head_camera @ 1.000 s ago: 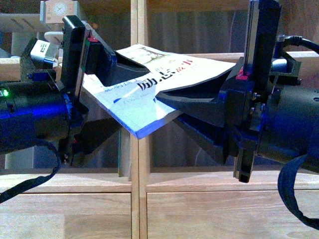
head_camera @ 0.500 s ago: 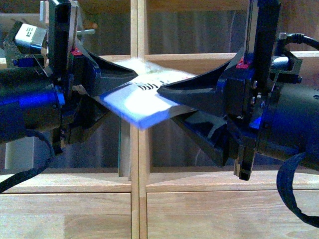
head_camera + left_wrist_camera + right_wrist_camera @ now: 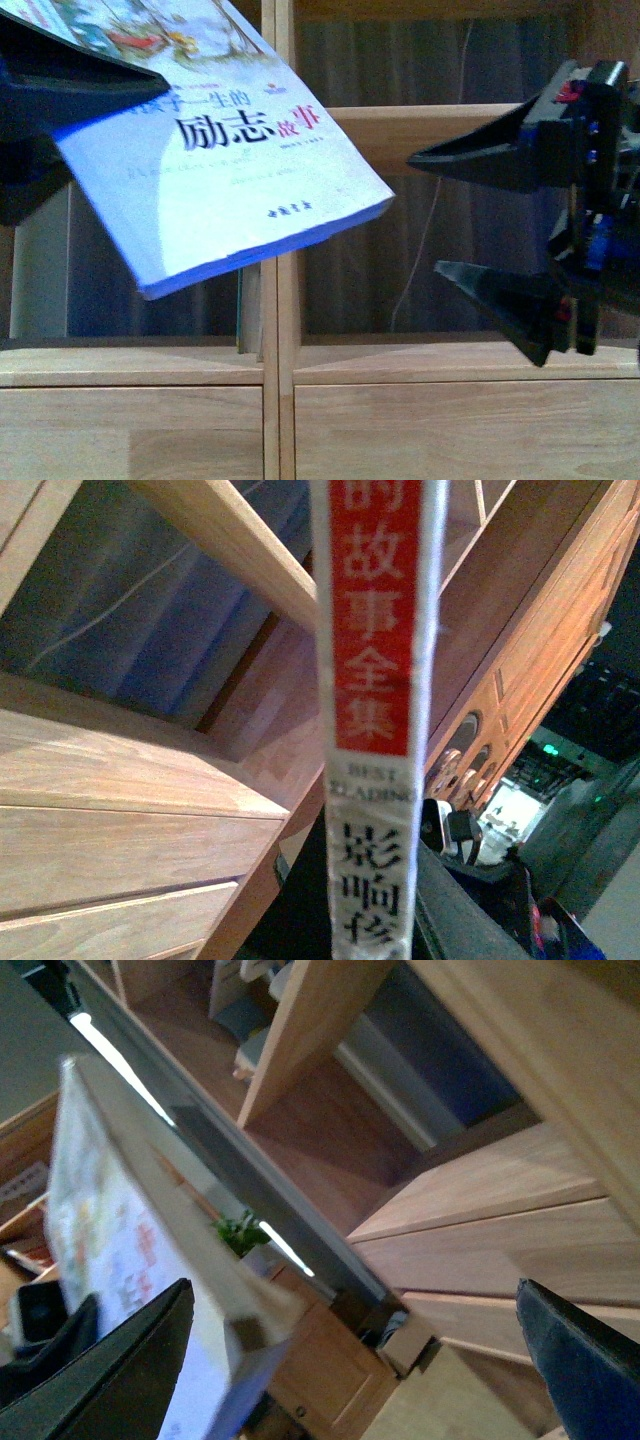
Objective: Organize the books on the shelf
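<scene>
White paperback [image 3: 230, 170], cover facing you, hangs tilted before the shelf [image 3: 420, 365] and its central divider [image 3: 283, 300], clamped at the spine side by your left hand [image 3: 45, 120], probably for turning upright; your right hand [image 3: 425, 213] waits spread, empty, apart

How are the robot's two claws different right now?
The left gripper is clamped on the tilted white book. The right gripper is open and holds nothing. The left gripper is mostly cut off at the front view's edge, while the right gripper shows both fingers. Both are black, before the wooden shelf.
</scene>
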`<action>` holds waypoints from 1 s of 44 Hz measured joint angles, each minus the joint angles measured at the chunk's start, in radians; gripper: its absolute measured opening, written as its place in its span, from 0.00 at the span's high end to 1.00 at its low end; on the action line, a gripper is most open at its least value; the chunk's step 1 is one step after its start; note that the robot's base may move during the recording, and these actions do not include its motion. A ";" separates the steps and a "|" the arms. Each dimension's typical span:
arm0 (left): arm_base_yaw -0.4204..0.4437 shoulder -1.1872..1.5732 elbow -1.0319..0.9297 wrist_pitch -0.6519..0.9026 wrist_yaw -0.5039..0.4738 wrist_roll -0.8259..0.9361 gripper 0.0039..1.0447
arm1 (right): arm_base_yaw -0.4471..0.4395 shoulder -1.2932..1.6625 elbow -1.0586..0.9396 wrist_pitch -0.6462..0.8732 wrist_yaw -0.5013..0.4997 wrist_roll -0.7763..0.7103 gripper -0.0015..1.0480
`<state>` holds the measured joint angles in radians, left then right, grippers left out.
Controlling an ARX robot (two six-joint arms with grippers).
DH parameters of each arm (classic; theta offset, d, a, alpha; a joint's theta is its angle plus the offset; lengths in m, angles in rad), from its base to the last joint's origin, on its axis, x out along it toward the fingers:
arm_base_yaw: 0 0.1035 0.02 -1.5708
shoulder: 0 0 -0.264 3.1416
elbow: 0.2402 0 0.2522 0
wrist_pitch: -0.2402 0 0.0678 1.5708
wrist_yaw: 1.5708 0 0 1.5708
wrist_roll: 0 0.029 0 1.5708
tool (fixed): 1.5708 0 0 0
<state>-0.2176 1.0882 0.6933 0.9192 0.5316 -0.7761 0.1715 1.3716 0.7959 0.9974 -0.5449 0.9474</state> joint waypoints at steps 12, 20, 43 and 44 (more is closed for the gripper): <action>0.132 -0.151 -0.031 -0.245 -0.315 0.340 0.94 | -0.156 -0.071 0.000 -0.119 0.090 -0.253 0.07; 0.278 -0.189 -0.058 -0.302 -0.438 0.556 0.94 | -0.235 -0.114 -0.018 -0.143 0.159 -0.472 0.07; 0.406 0.127 0.143 -0.228 -0.492 0.790 0.94 | -0.330 -0.626 -0.414 -0.198 0.071 -1.046 0.07; 0.402 0.160 0.170 -0.228 -0.496 0.796 0.94 | -0.340 -0.659 -0.423 -0.214 0.056 -1.041 0.07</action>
<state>0.1844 1.2480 0.8635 0.6910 0.0360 0.0196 -0.1684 0.7124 0.3733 0.7837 -0.4892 -0.0933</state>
